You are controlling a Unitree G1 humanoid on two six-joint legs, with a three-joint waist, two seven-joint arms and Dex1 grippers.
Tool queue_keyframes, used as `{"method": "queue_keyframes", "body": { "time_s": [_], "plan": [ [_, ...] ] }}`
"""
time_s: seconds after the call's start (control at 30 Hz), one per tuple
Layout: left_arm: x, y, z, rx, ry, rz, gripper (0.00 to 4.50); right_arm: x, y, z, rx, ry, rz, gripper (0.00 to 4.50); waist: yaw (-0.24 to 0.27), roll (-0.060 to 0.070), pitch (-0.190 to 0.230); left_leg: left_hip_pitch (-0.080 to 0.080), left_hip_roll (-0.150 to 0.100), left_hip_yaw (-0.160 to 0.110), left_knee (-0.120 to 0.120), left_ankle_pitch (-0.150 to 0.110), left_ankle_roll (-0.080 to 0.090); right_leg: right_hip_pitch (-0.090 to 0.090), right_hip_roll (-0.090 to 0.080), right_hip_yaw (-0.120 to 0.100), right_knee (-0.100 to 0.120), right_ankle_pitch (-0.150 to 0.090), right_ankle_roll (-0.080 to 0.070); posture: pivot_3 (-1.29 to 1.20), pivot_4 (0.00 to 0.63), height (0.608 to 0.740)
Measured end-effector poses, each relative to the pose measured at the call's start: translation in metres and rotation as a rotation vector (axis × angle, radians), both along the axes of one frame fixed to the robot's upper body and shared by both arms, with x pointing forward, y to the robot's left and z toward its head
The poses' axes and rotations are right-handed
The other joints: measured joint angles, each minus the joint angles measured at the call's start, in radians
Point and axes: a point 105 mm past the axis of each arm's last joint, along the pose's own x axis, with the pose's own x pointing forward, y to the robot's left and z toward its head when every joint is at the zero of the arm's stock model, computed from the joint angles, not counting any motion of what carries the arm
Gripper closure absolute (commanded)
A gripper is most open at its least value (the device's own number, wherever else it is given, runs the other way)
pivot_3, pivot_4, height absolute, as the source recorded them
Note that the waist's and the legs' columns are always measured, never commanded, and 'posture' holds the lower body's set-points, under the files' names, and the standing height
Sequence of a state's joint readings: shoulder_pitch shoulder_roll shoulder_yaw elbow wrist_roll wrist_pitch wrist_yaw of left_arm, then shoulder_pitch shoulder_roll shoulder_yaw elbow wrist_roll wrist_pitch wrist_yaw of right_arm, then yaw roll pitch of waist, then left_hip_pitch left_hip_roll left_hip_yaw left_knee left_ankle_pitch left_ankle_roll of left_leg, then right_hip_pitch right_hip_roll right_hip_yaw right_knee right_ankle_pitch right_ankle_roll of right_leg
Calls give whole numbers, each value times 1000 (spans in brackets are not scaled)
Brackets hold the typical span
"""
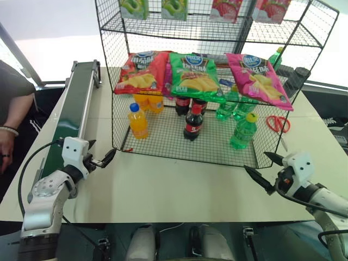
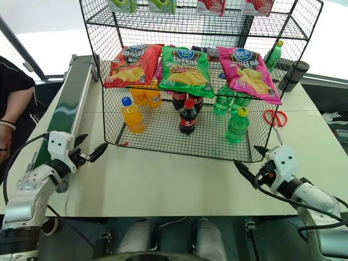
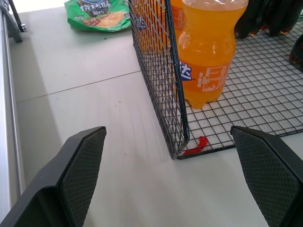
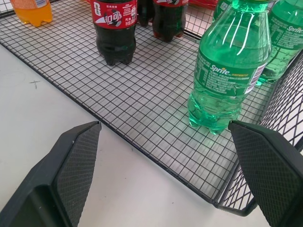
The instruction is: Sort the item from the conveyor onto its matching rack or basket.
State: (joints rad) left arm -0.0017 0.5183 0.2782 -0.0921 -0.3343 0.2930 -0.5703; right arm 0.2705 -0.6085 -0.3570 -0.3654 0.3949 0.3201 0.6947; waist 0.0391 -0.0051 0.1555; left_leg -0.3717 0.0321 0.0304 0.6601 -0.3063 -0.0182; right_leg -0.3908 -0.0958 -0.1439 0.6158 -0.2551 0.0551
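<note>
Both grippers hang empty with jaws spread wide: the left gripper [image 1: 102, 161] just off the rack's [image 1: 179, 155] front left corner, the right gripper [image 1: 261, 169] just off its front right corner. A green Sprite bottle [image 1: 242, 132] with a yellow cap stands upright on the rack's bottom tier, near that right corner, in front of the other green bottles [image 1: 232, 106]. The conveyor [image 1: 73, 109], left of the rack, carries nothing I can see. I judge the placing done. Next comes waiting for another item on the belt, then reaching left of the rack.
</note>
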Motion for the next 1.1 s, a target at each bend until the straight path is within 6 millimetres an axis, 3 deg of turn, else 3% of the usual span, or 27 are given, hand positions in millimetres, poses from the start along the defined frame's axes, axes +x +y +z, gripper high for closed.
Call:
{"method": "queue_keyframes", "body": {
  "time_s": [1.1],
  "plan": [
    [1,2,-1,30,-6,9,0,0,3,-5,10,16,-11,18,0,0,0,0,0,0,0,0,0,0,0,0,0,0,0,0,150,735]
  ]
}}
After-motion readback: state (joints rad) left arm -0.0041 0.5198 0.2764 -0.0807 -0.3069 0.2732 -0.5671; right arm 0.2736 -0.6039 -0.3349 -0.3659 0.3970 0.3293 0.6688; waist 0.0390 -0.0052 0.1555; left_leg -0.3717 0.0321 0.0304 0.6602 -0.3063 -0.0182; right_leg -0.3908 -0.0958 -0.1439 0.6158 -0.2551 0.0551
